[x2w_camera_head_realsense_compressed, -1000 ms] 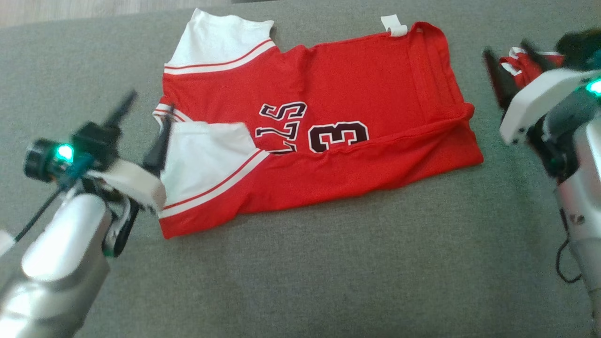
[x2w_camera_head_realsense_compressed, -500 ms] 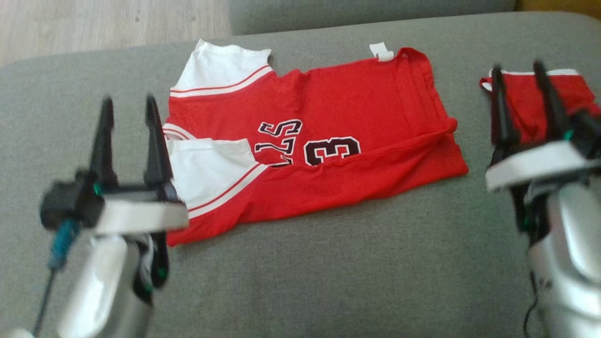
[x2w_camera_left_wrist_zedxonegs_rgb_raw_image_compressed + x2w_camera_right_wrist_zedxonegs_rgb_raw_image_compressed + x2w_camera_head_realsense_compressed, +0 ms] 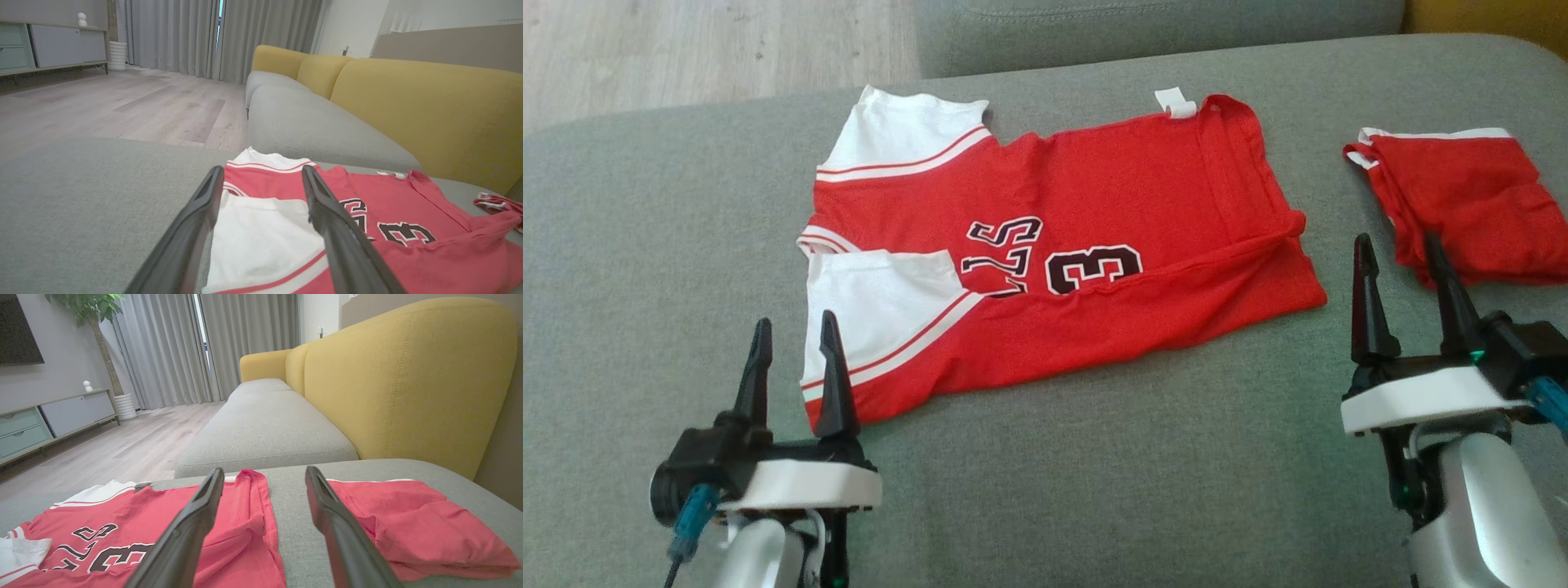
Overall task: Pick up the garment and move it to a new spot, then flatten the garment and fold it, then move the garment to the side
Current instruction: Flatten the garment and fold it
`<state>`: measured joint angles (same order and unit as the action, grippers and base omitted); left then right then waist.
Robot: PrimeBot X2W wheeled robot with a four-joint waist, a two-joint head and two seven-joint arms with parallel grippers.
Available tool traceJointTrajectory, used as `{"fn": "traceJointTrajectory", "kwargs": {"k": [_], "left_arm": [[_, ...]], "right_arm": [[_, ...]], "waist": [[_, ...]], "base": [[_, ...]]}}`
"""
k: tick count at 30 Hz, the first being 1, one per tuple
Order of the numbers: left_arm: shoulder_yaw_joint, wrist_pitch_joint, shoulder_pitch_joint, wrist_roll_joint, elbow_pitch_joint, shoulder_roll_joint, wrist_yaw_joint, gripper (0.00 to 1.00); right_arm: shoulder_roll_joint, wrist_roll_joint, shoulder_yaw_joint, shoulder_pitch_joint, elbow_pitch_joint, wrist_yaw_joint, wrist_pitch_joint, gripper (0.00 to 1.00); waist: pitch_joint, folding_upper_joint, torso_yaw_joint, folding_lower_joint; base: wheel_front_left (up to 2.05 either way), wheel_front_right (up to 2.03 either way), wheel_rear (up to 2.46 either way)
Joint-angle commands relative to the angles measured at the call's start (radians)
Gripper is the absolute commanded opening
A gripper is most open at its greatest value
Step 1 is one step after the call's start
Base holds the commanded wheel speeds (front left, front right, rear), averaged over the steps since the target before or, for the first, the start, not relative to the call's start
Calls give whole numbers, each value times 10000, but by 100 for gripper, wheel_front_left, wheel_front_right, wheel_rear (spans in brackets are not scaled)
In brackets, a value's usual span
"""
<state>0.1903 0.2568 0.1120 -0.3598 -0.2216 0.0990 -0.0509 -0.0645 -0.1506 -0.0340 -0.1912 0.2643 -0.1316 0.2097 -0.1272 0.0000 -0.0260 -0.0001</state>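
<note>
The garment (image 3: 1094,204), a red jersey with white sleeves and dark numerals, is laid on the grey cushion (image 3: 1045,490) ahead of both tools. It is partly folded: the long edge nearer the tools is turned over onto the body, so that the lettering is half covered. A small white tag (image 3: 1176,104) is seen at its far edge.

The left tool (image 3: 794,320) is held with its two dark fingers apart, and nothing is gripped between them. The fingers are pointed toward the nearer white sleeve (image 3: 874,298), which lies just ahead of the tips and slightly to their right. In the left wrist view this sleeve is framed between the two fingers. Neither fingertip is touching the cloth.

The right tool (image 3: 1396,238) is likewise held with its fingers apart and is empty. The jersey's hem end is found ahead of it and to its left. A second red piece (image 3: 1462,204), loosely folded and trimmed in white, is found ahead and to its right. In the right wrist view a bare strip of cushion is seen straight ahead between the fingers, separating the two pieces.

Beyond the tools, a yellow backrest (image 3: 408,375) is seen on the right and a wooden floor (image 3: 686,49) on the left.
</note>
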Motion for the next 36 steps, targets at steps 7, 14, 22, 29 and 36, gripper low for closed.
{"fn": "traceJointTrajectory", "kwargs": {"k": [7,14,22,29,36], "left_arm": [[-261,-378,943,302,-1488,107,96,100],[-339,-1590,1275,555,-2968,317,-843,100],[-143,-2525,1334,582,-3683,464,-954,100],[-76,-2429,1531,434,-3609,515,-691,0],[-163,-800,1947,598,-2695,722,-604,0]], "right_arm": [[107,146,358,-505,-642,9,-225,100],[125,85,508,-479,-692,9,-252,100],[135,27,575,-549,-593,9,-244,100],[139,117,377,-631,-393,9,-504,100],[141,132,24,-832,415,9,-1338,100]], "waist": [[-227,0,-155,1],[-416,0,-416,1],[-514,0,-595,1],[-586,0,-629,1],[-689,0,-437,1]], "base": [[0,0,0],[0,0,0],[0,0,0],[0,0,0],[0,0,0]]}}
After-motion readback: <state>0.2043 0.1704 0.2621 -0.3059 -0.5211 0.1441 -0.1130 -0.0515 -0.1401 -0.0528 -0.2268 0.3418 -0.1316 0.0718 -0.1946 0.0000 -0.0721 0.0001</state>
